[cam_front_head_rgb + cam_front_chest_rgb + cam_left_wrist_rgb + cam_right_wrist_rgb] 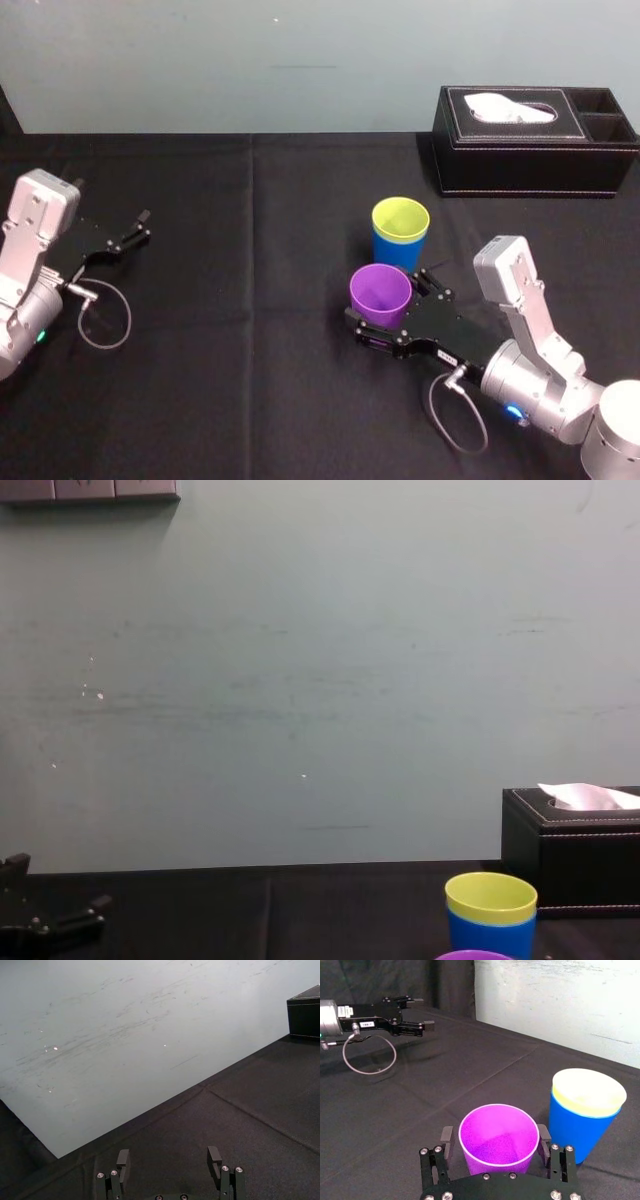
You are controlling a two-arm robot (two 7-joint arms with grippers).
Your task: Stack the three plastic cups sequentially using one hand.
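Observation:
The purple cup (pixel 380 292) (pixel 498 1140) stands upright on the black table, its rim just showing in the chest view (pixel 472 956). My right gripper (pixel 395 305) (pixel 495 1137) is open, with one finger on each side of this cup. Just beyond it, the yellow-green cup (pixel 400 218) (pixel 589 1094) (pixel 490 898) sits nested inside the blue cup (pixel 398 252) (pixel 575 1127) (pixel 490 936). My left gripper (pixel 135 230) (pixel 168 1160) rests open and holding nothing at the far left of the table; it also appears in the right wrist view (pixel 415 1012).
A black tissue box (pixel 535 140) (pixel 570 850) (pixel 305 1015) stands at the back right, behind the cups. A black cloth (pixel 250 350) covers the table, and a pale wall rises behind it. A cable loop (pixel 105 325) hangs by the left arm.

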